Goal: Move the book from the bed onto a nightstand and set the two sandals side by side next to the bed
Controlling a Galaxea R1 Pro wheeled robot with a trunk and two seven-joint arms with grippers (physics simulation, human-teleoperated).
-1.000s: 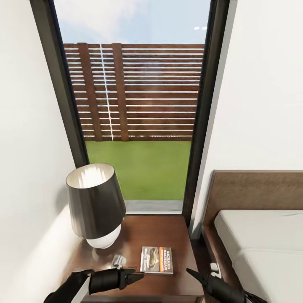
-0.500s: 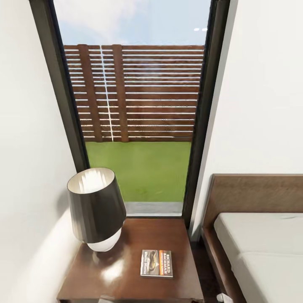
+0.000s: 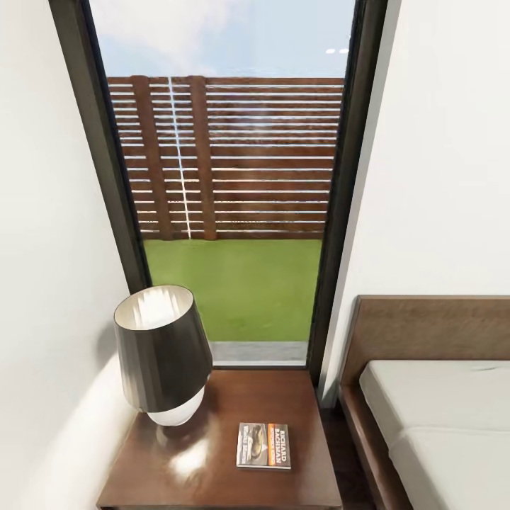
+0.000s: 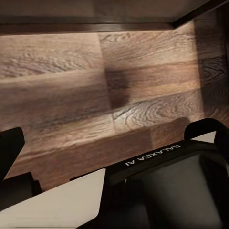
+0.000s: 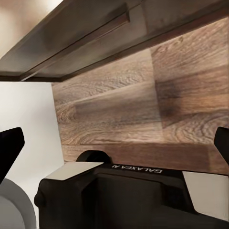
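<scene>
The book (image 3: 263, 445), dark-covered with an orange band, lies flat on the nightstand (image 3: 212, 471), right of the lamp (image 3: 161, 350). The bed (image 3: 439, 404) with its brown headboard stands to the nightstand's right. The sandals are out of view. In the left wrist view my left gripper (image 4: 114, 148) hangs open over the plank floor (image 4: 71, 95), one fingertip (image 4: 9, 150) showing at the frame's edge. In the right wrist view my right gripper (image 5: 114, 145) is open and holds nothing, its fingertips (image 5: 9, 145) wide apart above the floor (image 5: 119, 109).
A tall black-framed window (image 3: 234, 212) with fence and grass rises behind the nightstand. White walls close in on both sides. Both wrist views show my own dark body (image 4: 162, 191) (image 5: 138, 191) below the grippers and a dark furniture edge (image 5: 81, 38) above the floor.
Both arms, which hovered at the nightstand's front edge a second ago, have dropped out of the head view. The camera has shifted slightly. The book has stayed where it was on the nightstand.
</scene>
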